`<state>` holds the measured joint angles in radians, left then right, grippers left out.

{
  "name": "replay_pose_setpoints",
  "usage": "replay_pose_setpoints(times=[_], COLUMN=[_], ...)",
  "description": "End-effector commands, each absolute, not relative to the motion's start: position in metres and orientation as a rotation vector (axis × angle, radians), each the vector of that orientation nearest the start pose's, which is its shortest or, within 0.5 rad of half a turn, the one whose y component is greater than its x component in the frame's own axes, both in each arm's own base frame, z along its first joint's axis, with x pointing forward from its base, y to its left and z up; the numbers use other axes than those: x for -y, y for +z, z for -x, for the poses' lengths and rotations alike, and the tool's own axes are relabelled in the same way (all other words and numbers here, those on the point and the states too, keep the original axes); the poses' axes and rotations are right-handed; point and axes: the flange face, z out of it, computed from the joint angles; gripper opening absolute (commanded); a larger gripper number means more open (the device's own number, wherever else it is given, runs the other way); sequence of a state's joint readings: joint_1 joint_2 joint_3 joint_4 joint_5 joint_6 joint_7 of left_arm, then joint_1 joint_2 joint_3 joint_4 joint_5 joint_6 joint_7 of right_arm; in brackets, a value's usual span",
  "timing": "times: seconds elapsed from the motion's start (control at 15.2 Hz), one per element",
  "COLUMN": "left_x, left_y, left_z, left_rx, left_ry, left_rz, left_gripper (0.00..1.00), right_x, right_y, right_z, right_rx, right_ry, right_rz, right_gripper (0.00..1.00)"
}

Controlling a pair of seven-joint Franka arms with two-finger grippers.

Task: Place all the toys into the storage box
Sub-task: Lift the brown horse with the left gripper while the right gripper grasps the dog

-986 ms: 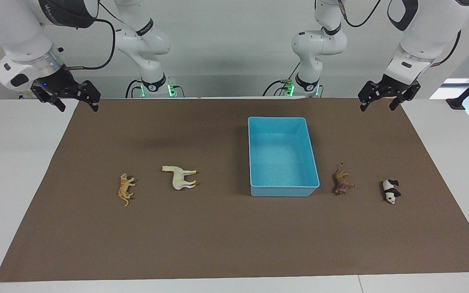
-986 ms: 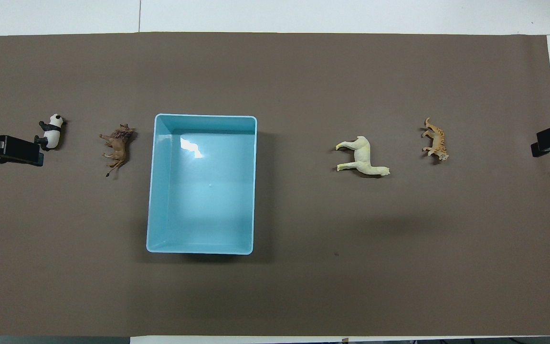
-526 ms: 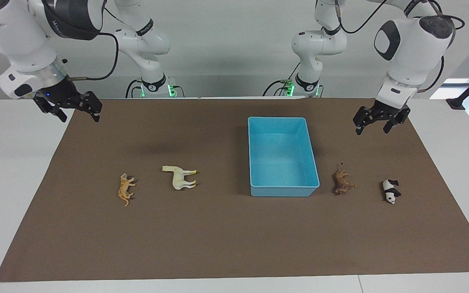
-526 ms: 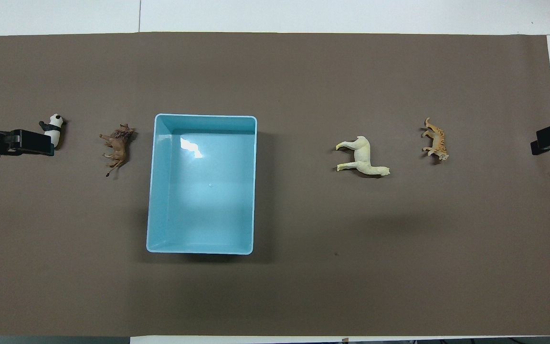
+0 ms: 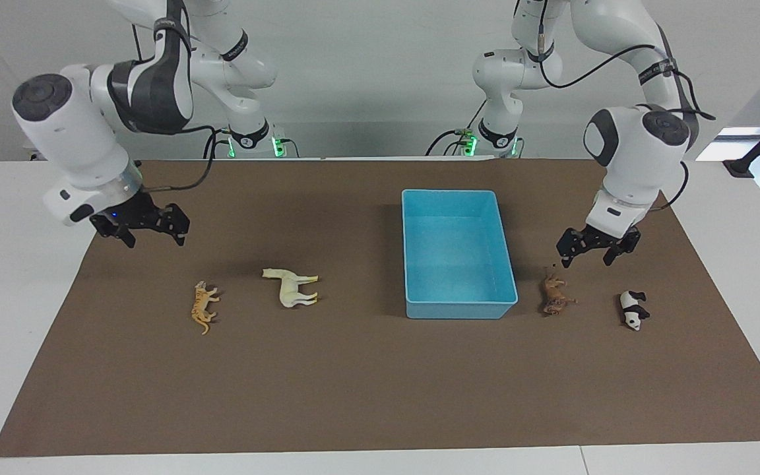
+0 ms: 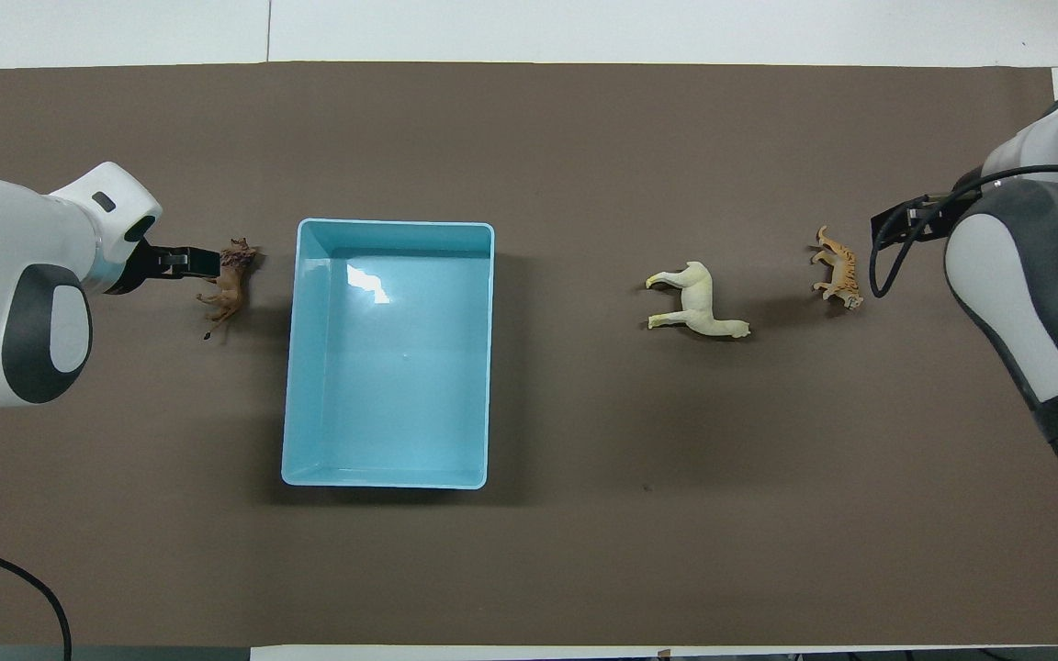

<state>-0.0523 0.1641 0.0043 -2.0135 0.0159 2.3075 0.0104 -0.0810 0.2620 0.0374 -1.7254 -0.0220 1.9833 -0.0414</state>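
Observation:
Four toys lie on the brown mat. The orange tiger (image 5: 203, 307) (image 6: 838, 268) and the cream horse (image 5: 292, 286) (image 6: 696, 302) lie toward the right arm's end. The brown lion (image 5: 555, 295) (image 6: 229, 285) and the panda (image 5: 633, 310) lie toward the left arm's end. The empty light blue storage box (image 5: 457, 198) (image 6: 394, 223) stands between horse and lion. My left gripper (image 5: 590, 249) (image 6: 175, 262) is open and empty in the air over the mat between lion and panda. My right gripper (image 5: 149, 231) (image 6: 906, 220) is open and empty over the mat beside the tiger. The left arm hides the panda in the overhead view.
The brown mat (image 5: 380, 382) covers most of the white table (image 5: 17, 264), whose bare top shows at both ends. Both arm bases stand at the robots' edge of the table.
Both grippers have come down and moved out over the mat, the left toward the lion and panda, the right toward the tiger. The toys and the box have not moved.

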Motion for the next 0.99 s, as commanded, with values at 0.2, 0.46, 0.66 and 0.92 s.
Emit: replay_pose_setpoints(times=[0.2,0.46,0.66,0.92], left_x=[0.026,0.032,0.033,0.034], left_y=[0.354,0.324,0.311,0.301], left_z=[-0.58,-0.582,-0.585,-0.585], left_rx=[-0.146,-0.152,-0.153,-0.153], left_ry=[-0.264,-0.238,-0.247,-0.231], left_rz=[3.113,3.117,3.117,3.118], left_gripper=[1.0,1.0,1.0,1.0], right_x=[0.024,0.024,0.022,0.023], right_y=[0.355,0.326,0.314,0.298], right_z=[-0.635,-0.634,-0.625,-0.619], right_rx=[-0.022,-0.024,-0.016,-0.002], right_ry=[-0.005,-0.005,-0.003,-0.012], right_rz=[3.146,3.144,3.145,3.15], right_gripper=[1.0,1.0,1.0,1.0])
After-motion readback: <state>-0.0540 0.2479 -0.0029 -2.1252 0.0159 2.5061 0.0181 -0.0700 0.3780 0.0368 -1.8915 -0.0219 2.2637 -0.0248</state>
